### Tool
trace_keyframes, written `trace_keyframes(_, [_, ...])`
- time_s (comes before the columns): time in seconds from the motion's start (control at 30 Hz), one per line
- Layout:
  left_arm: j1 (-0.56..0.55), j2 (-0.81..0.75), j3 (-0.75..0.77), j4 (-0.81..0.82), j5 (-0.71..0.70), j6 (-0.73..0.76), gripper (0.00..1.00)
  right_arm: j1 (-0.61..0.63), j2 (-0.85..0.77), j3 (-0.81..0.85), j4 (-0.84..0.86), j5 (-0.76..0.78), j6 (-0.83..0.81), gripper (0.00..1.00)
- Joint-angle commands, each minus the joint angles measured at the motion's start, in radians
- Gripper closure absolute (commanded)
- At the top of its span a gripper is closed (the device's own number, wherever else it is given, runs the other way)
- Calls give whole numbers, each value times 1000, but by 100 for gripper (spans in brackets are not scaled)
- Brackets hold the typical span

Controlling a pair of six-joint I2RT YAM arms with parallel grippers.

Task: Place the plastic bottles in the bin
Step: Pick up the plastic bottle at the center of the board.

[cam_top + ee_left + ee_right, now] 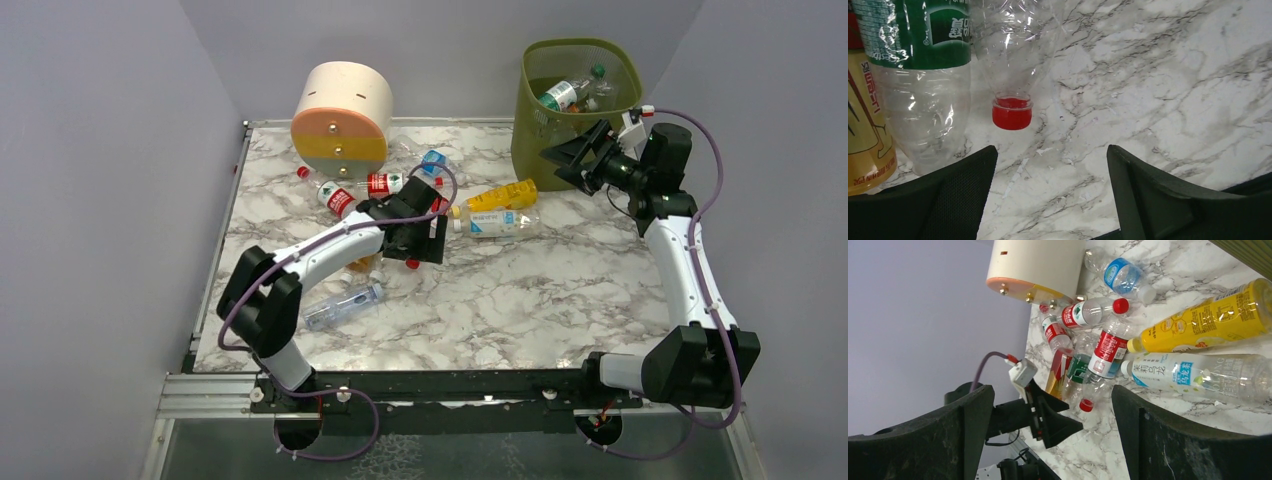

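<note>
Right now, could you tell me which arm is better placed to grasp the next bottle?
Left: the left pincer hovers open at a red-capped bottle; the right pincer is beside the bin.

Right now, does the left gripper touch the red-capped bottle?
Apart. The left wrist view shows bare marble between the red-capped bottle and both fingers of the left gripper.
</note>
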Motion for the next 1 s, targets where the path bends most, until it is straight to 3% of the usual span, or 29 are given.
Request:
trace_keyframes(0.0, [-12,78,62,16,-98,47,15,5,-23,2,-12,8,-27,10])
trace_keyframes(0.3, [-15,255,241,19,-178,127,14,8,-6,5,-14,13,-40,10])
trace_keyframes(0.8, [-15,393,318,37,-256,193,14,10,32,-8,7,13,-40,10])
trace_keyframes(0.83, [-14,399,317,40,-256,191,16,10,32,-11,8,14,-40,10])
trace_keyframes(0.97, [-15,391,303,47,-254,191,40,11,32,-17,8,19,-41,10])
